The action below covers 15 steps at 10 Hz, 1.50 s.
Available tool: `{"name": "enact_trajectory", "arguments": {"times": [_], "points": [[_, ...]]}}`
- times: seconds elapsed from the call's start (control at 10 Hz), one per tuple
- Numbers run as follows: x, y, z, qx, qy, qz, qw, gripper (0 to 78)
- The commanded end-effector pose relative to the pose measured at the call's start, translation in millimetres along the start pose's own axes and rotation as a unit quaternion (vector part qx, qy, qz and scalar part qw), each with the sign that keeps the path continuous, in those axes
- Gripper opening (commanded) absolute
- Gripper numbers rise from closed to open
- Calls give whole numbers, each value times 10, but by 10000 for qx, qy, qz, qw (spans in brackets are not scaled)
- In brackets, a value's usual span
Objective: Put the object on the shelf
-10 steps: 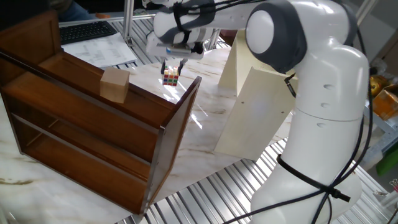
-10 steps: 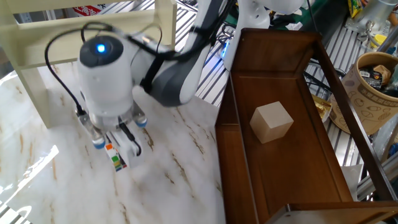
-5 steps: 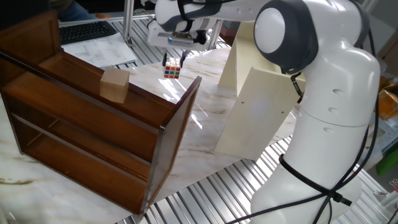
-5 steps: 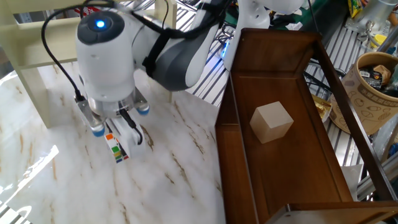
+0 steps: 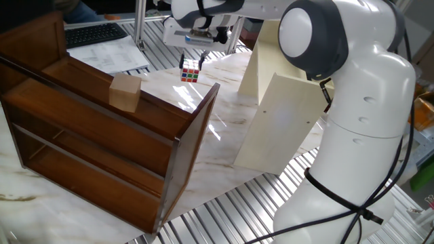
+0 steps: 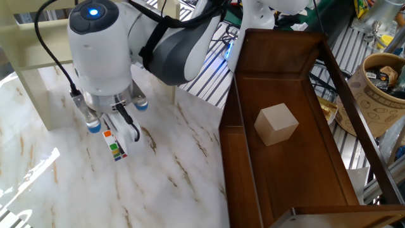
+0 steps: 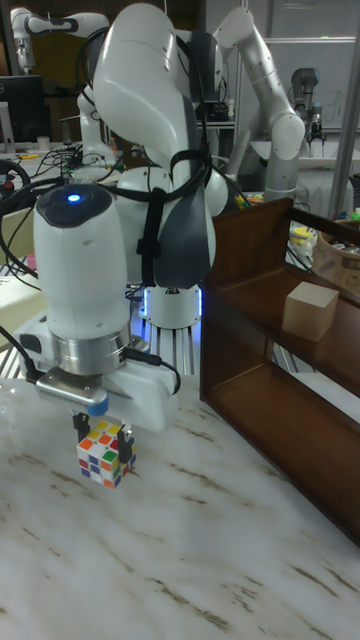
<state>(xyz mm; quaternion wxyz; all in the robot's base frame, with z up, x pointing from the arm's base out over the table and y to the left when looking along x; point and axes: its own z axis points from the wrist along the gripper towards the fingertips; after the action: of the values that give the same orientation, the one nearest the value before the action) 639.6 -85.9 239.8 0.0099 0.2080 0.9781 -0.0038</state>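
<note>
Since a second ago the arm has lifted and carried the small plastic puzzle cube with its grid of red, yellow, green, white and orange stickers (image 7: 105, 451) a little higher above the glossy, brown-veined white marble tabletop (image 6: 183, 177); it now hangs clear of the surface, pinched between the closed fingers of the white two-finger pincer (image 7: 103, 432). It looks light and rigid, with slick sticker faces, and its layers could twist, so a hold on two flat opposite faces across the middle, as here, seems safest. Its destination, the cream plain-panelled shelf unit of flat matte boards (image 5: 274, 115), stands beside the arm's base. Nearby is the dark brown varnished wooden shelf unit (image 6: 285, 120), on whose board rests a plain tan wooden block (image 6: 276, 125) with sharp edges.
</note>
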Motion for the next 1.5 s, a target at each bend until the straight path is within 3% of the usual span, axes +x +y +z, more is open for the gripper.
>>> {"name": "enact_trajectory", "arguments": {"times": [0.1, 0.5, 0.8, 1.2, 1.3, 1.5], "points": [[-9, -2, -18, -13, -35, 196, 9998, 14], [-9, -2, -18, -71, -296, 389, 9988, 14], [-9, -2, -18, -15, -358, 459, 9983, 14], [-9, -2, -18, -11, -299, 582, 9979, 14], [-6, -10, -74, 30, -208, 552, 9983, 14], [6, -63, -288, 69, -206, 586, 9980, 14]]}}
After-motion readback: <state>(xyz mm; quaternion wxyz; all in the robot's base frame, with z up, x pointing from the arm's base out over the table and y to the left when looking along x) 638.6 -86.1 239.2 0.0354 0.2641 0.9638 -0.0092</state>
